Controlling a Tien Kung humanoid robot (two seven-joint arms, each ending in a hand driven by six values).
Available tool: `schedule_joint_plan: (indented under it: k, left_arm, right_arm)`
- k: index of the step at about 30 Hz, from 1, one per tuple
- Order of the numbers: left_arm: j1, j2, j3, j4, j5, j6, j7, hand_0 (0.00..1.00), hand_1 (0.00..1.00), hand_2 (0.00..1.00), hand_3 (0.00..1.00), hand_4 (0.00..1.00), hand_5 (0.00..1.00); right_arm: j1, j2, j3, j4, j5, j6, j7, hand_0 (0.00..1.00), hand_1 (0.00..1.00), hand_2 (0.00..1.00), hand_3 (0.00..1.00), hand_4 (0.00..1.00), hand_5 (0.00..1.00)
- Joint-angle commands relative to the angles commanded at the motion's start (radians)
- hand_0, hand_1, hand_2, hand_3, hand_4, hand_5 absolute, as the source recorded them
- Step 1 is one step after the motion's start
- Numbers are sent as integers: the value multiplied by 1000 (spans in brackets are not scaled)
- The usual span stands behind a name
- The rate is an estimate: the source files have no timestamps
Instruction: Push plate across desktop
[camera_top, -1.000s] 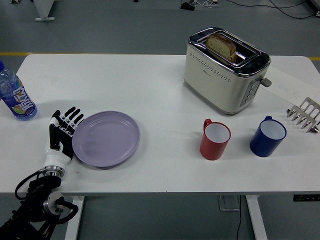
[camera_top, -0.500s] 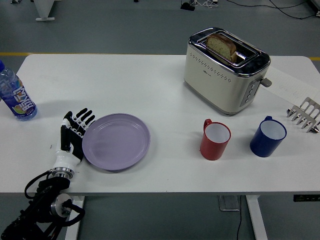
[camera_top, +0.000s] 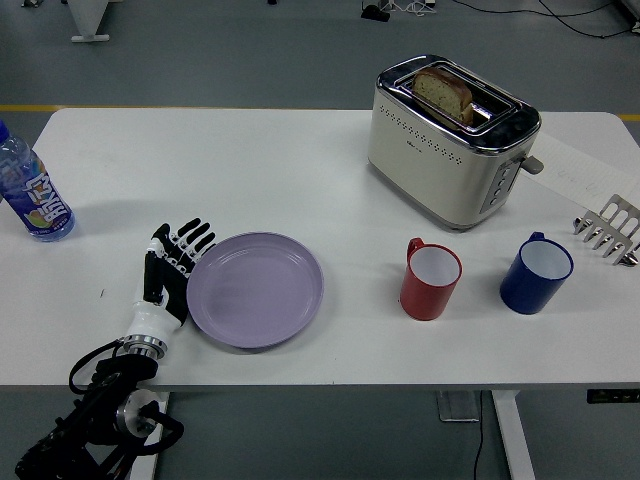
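Lying flat, a round lilac plate (camera_top: 255, 290) touches the spread-fingered left hand (camera_top: 170, 276)

A white table (camera_top: 250, 160) spreads out on all sides of the left hand's fingers (camera_top: 186, 243); its near edge runs just behind them and its far edge lies well ahead; beyond that far edge is a smooth grey floor (camera_top: 200, 50), evenly lit; a yellow line (camera_top: 20, 107) crosses the floor far ahead and to the left of the fingers; further off, the white foot of a stand (camera_top: 90, 30) shows at the top edge; black cables (camera_top: 570, 15) trail over the floor far ahead and to the right; a white table leg (camera_top: 508, 440) drops below the near edge, well to the right.
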Motion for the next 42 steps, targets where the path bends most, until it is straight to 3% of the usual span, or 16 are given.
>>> schedule_joint_plan:
  k: [16,42]
  left_arm:
    - [-13,0,107,-14,-18,-1,4,776,785,759,673,513,998]
    - [-9,0,178,-50,-62,-16,19,773,784,756,673,510,998]
  right_arm:
    - [6,-1,2,-1,-5,2,1,549,460,570,579,307,454]
    - [7,-4,4,-1,-7,1,1,550,460,568,580,308,455]
